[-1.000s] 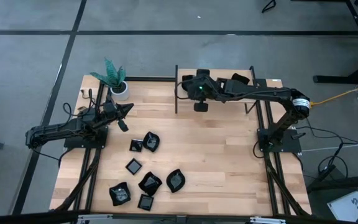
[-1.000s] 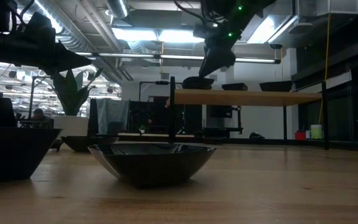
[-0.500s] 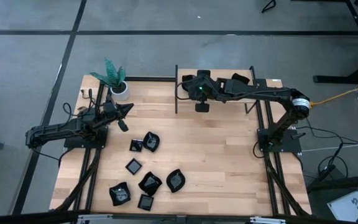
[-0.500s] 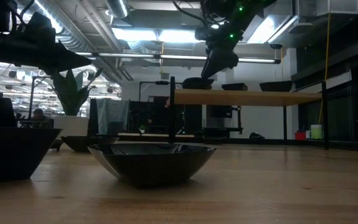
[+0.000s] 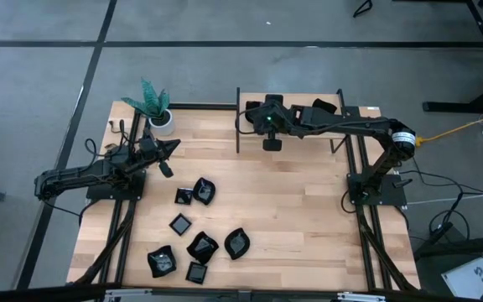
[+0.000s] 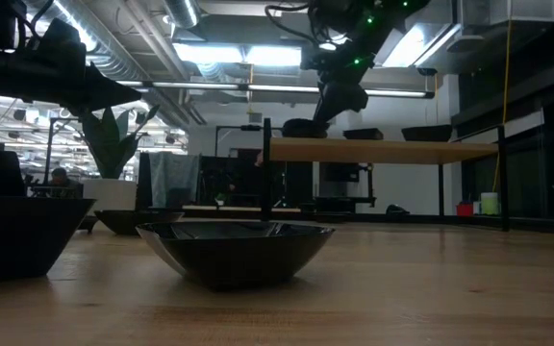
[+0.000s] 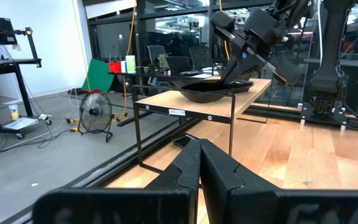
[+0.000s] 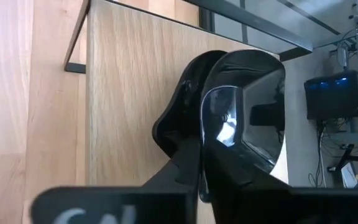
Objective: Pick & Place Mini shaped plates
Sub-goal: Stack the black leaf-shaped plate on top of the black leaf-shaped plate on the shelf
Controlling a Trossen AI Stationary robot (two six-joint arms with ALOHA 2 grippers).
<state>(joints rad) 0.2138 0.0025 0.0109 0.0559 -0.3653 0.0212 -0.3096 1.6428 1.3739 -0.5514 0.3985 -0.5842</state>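
Right gripper (image 5: 270,144) sits over the near-left corner of the raised shelf (image 6: 383,150) at the far edge of the surface (image 5: 309,218). In the right wrist view its fingers (image 8: 185,165) are pinched together, tips against the stacked mini plate (image 8: 241,106) on the shelf; can't tell whether they actually grip its rim or are just closed beside it.

Shelf holds black dishes: low view shows three in a row, one under the gripper (image 6: 304,127), one mid (image 6: 363,134), one at the other end (image 6: 427,133). Left wrist view shows the nearest spot is a stack (image 7: 213,91), count inside it not readable.

On the surface, seven mini shaped plates in a loose cluster (image 5: 198,226) at the near-left quarter: two touching by the left arm's side, one small square below them, two larger leaf-like ones, then two at the near edge. The nearest bowl-like one (image 6: 234,248) sits at the lower middle of the low view.

Open room: whole right half and centre of the surface is bare wood between the cluster and the shelf legs. The shelf's frame posts stand at its corners.

Left gripper (image 5: 164,156) hovers near the left edge, just ahead of the potted plant (image 5: 153,105), fingers (image 7: 194,171) pressed fully together, holding nothing.
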